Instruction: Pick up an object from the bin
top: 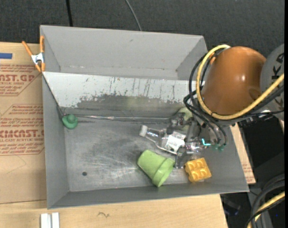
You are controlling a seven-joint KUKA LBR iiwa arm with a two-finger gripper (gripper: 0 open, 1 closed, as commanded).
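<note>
One grey bin [101, 146], green cup [154, 166], yellow block [197, 170], green ball [70, 122] inside

A green cup [156, 166] lay on its side on the floor of the grey bin [101, 156]. Just right of the cup sat a yellow block [197, 170] with round studs on top, near the cup but apart from it. Above the cup, between it and the bin's back wall, lay a clear bottle with a white label [163, 139]. The hand [183, 148] hung over the right end of that bottle, up and right of the cup, below the arm's orange cover [232, 80]. Well to the left of the cup, against the left wall, rested a small green ball [69, 122].
</note>
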